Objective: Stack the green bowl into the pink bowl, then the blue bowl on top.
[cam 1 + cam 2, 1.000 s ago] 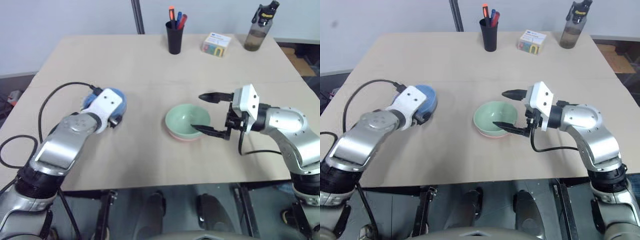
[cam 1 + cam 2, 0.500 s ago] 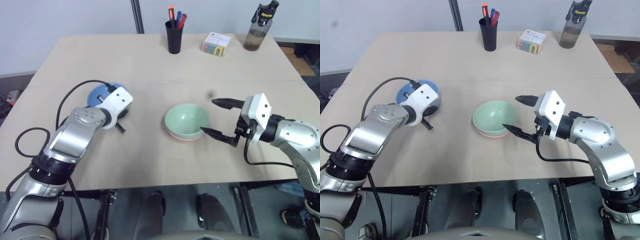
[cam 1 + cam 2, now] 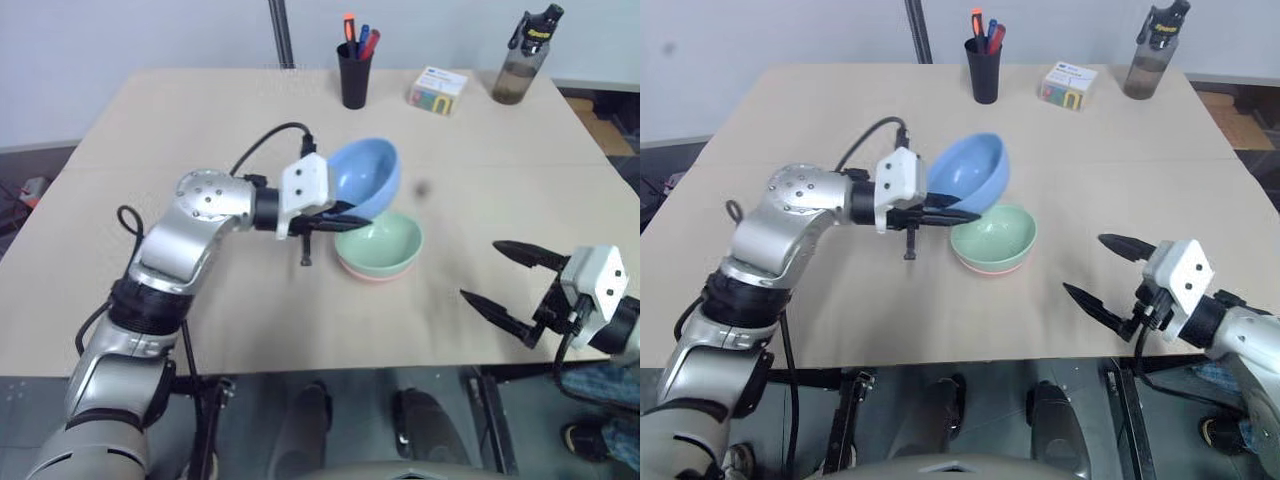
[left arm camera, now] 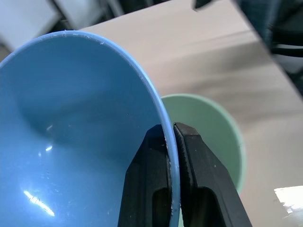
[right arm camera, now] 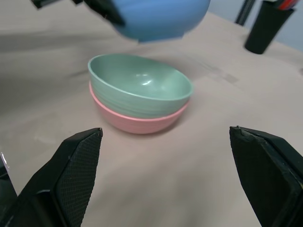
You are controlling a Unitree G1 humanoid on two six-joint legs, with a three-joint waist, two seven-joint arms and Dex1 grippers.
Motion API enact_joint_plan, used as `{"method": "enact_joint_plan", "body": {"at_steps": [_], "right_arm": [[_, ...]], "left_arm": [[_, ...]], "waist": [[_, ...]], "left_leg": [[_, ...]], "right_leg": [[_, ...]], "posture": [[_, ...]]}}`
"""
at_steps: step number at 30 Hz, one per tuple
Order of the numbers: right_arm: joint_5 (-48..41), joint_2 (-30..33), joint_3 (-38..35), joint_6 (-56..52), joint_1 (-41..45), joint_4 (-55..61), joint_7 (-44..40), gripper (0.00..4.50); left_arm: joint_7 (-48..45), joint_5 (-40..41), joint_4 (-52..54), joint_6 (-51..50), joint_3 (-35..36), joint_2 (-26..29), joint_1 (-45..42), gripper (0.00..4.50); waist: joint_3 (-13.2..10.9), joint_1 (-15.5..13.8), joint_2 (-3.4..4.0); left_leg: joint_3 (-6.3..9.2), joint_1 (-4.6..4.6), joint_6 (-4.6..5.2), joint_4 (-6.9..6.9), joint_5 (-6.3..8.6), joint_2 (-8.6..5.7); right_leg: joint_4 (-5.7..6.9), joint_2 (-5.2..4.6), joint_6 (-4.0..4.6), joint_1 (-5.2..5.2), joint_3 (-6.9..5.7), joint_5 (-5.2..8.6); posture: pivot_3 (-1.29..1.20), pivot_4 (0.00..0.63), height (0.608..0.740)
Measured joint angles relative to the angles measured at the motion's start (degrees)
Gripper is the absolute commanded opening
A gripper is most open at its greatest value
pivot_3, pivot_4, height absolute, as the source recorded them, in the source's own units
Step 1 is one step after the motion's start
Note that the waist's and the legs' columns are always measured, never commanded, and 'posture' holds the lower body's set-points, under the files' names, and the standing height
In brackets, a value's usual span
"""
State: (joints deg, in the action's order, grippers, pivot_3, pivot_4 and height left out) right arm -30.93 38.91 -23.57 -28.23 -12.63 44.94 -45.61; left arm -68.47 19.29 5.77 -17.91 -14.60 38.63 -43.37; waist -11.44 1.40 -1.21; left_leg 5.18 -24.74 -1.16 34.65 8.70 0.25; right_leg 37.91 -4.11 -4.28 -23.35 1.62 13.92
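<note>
The green bowl point(image 3: 380, 243) sits nested in the pink bowl point(image 5: 137, 120) at the middle of the table. My left gripper point(image 4: 171, 137) is shut on the rim of the blue bowl point(image 3: 362, 172), one finger inside and one outside. It holds the blue bowl tilted in the air, just above and behind the green bowl's left edge. Over the table's front right, well clear of the stack, my right gripper point(image 3: 480, 270) stands open with nothing between its fingers.
Along the table's far edge stand a black pen cup point(image 3: 353, 75), a small colourful box point(image 3: 438, 89) and a dark bottle point(image 3: 520, 65). A black pole point(image 3: 283, 32) rises behind the table. The table's front edge point(image 3: 300, 365) runs close below both arms.
My left gripper shut on the blue bowl at the table's left, lifted it and carried it right, over the green bowl. My right gripper drew back to the right, toward the front edge.
</note>
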Motion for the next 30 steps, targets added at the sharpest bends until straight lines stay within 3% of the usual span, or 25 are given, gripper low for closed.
{"method": "enact_joint_plan", "body": {"at_steps": [2, 8, 14, 17, 18, 19, 22, 30], "right_arm": [[-0.04, -1.37, -2.44, 1.10, -5.10, 1.97, 0.14, 4.50], [-0.64, -1.87, -3.18, 1.71, -6.55, 4.28, 2.07, 4.50], [-2.22, -0.53, 1.96, -0.41, 0.57, 1.80, 3.49, 4.50], [-2.00, 1.70, 5.01, -1.82, 5.64, -1.97, 3.39, 4.50], [-1.89, 1.98, 5.22, -2.03, 6.26, -2.85, 3.38, 4.50], [-0.39, 4.09, 8.58, -2.34, 12.15, -9.50, 1.74, 4.50], [1.16, 5.42, 10.03, -0.76, 14.69, -17.15, -1.58, 4.50], [1.94, 11.07, 7.53, 3.94, 12.37, -23.64, -10.84, 4.50]], "left_arm": [[-5.26, 1.17, -2.88, -0.84, -1.49, -0.93, -2.83, 1.10], [-9.74, 2.16, -7.21, -1.80, -1.61, -3.79, -5.93, 3.46], [-1.60, 3.00, -5.41, -2.92, 5.70, -4.45, -1.33, 3.46], [2.29, 4.70, -2.88, -5.10, 10.07, -3.78, 3.36, 4.36], [2.74, 5.11, -2.66, -6.05, 10.54, -3.46, 4.15, 4.36], [5.46, 8.69, 2.52, -11.02, 16.83, -0.66, 12.44, 4.36], [10.99, 9.72, 10.19, -14.46, 23.16, 1.02, 23.34, 4.36], [14.06, 17.01, 23.95, -19.71, 37.99, 4.31, 44.31, 4.36]], "waist": [[0.01, -0.51, -0.02], [0.01, -0.44, -0.02], [0.01, -0.24, -0.01], [0.01, 0.10, -0.01], [0.01, 0.03, -0.01], [-0.01, 0.70, 0.02], [-0.02, 0.27, -0.01], [-0.02, -0.78, 0.00]], "left_leg": [[0.05, -0.01, 0.00, 0.05, 0.00, 0.06], [0.03, 0.00, 0.00, 0.18, 0.00, 0.05], [0.08, 0.03, 0.00, 0.18, 0.00, 0.07], [0.03, 0.04, 0.00, 0.20, 0.00, 0.06], [0.06, 0.03, 0.00, 0.20, 0.00, 0.05], [0.02, 0.05, 0.00, 0.18, 0.01, 0.06], [0.03, 0.00, 0.01, 0.13, 0.01, 0.07], [-0.03, 0.07, -0.01, 0.19, 0.03, 0.09]], "right_leg": [[0.03, 0.09, 0.11, 0.02, -0.04, 0.06], [0.02, 0.07, 0.09, 0.09, 0.01, 0.05], [0.01, 0.08, 0.10, 0.11, -0.01, 0.05], [0.00, 0.05, 0.10, 0.13, 0.01, 0.04], [0.01, 0.05, 0.10, 0.13, 0.00, 0.04], [-0.03, 0.03, 0.12, 0.13, 0.02, 0.03], [-0.05, 0.03, 0.18, 0.13, -0.03, -0.02], [-0.10, -0.01, 0.15, 0.20, -0.04, 0.04]], "posture": [[0.00, 0.150, 0.740], [0.00, 0.150, 0.740], [0.00, 0.150, 0.740], [0.00, 0.150, 0.740], [0.00, 0.150, 0.740], [0.00, 0.150, 0.740], [0.00, 0.150, 0.740], [0.00, 0.150, 0.740]]}}
